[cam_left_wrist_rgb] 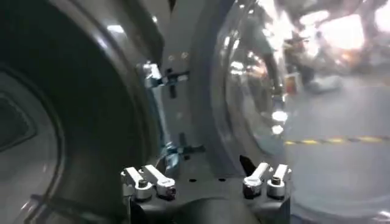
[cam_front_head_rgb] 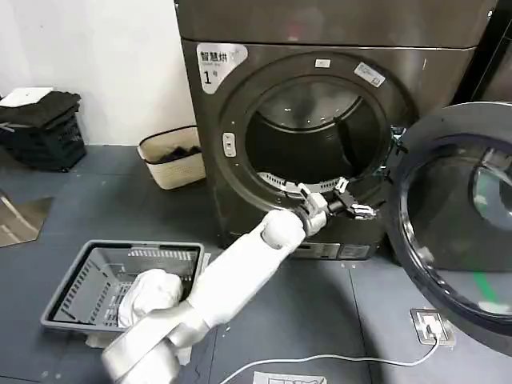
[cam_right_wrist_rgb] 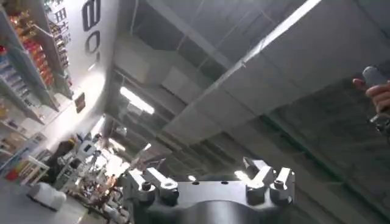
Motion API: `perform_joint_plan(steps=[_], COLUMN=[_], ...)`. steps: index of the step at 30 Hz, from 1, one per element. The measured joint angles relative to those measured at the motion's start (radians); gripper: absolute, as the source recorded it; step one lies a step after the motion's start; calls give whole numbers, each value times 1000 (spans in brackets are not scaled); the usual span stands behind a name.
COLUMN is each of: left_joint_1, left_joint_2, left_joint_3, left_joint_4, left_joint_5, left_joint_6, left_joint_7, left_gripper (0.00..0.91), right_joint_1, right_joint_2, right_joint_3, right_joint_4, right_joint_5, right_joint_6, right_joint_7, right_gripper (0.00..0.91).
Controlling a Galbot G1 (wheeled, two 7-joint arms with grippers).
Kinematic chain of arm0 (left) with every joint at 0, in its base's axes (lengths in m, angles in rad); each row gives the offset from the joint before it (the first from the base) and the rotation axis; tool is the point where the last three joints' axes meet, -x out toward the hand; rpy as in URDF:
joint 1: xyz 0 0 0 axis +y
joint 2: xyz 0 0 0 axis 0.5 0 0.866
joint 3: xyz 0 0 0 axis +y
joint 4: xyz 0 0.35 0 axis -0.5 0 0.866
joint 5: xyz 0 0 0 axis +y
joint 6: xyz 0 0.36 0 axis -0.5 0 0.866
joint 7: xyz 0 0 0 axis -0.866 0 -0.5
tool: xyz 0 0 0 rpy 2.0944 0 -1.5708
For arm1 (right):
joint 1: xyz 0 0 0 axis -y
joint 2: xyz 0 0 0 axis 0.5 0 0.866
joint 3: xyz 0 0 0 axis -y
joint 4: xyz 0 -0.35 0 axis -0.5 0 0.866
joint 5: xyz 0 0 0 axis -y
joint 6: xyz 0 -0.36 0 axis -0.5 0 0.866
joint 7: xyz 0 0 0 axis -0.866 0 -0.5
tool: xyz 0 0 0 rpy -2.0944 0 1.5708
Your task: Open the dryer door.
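Observation:
The dryer door (cam_front_head_rgb: 448, 232) stands swung wide open to the right of the grey-brown machine (cam_front_head_rgb: 204, 160) marked "1", with its dark inner side facing me. The drum mouth (cam_front_head_rgb: 320, 136) is uncovered. My left gripper (cam_front_head_rgb: 356, 202) is open and holds nothing; it hovers at the lower right rim of the mouth, just short of the door's hinge side. In the left wrist view the left gripper (cam_left_wrist_rgb: 206, 173) has its jaws spread wide, facing the hinge (cam_left_wrist_rgb: 164, 76) and the bulging door glass (cam_left_wrist_rgb: 274, 91). My right gripper (cam_right_wrist_rgb: 207, 176) is open and points up at a ceiling.
A grey laundry basket (cam_front_head_rgb: 76, 284) with white cloth in it sits on the floor at the front left. A beige basket (cam_front_head_rgb: 172, 164) stands beside the machine, and a black crate (cam_front_head_rgb: 40, 132) at the far left. A floor socket (cam_front_head_rgb: 432, 326) with a cable lies under the door.

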Motion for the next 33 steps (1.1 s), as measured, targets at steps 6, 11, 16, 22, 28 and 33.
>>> perform_joint_plan(steps=[6, 11, 16, 22, 28, 33], left_joint_1=[-24, -55, -90, -163, -261, -313], left_joint_2=[0, 0, 0, 0, 0, 0], left_joint_3=[21, 66, 127, 209, 268, 281], left_joint_4=[11, 2, -23, -31, -8, 17], left_joint_5=[-7, -3, 7, 66, 71, 78], left_joint_6=[1, 14, 7, -48, -64, -57], left_joint_7=[49, 84, 94, 134, 142, 141], left_gripper=[907, 907, 907, 907, 907, 907], right_joint_1=[4, 8, 10, 14, 15, 16], right_joint_2=[0, 0, 0, 0, 0, 0], right_joint_3=[-8, -17, -26, -42, -52, -56], right_joint_4=[14, 22, 22, 25, 26, 26], right_joint_5=[-3, -8, -13, -22, -22, -22], right_joint_6=[13, 20, 22, 30, 42, 45], right_joint_7=[-1, -4, -4, -5, -5, -5], right_gripper=[907, 907, 907, 907, 907, 907])
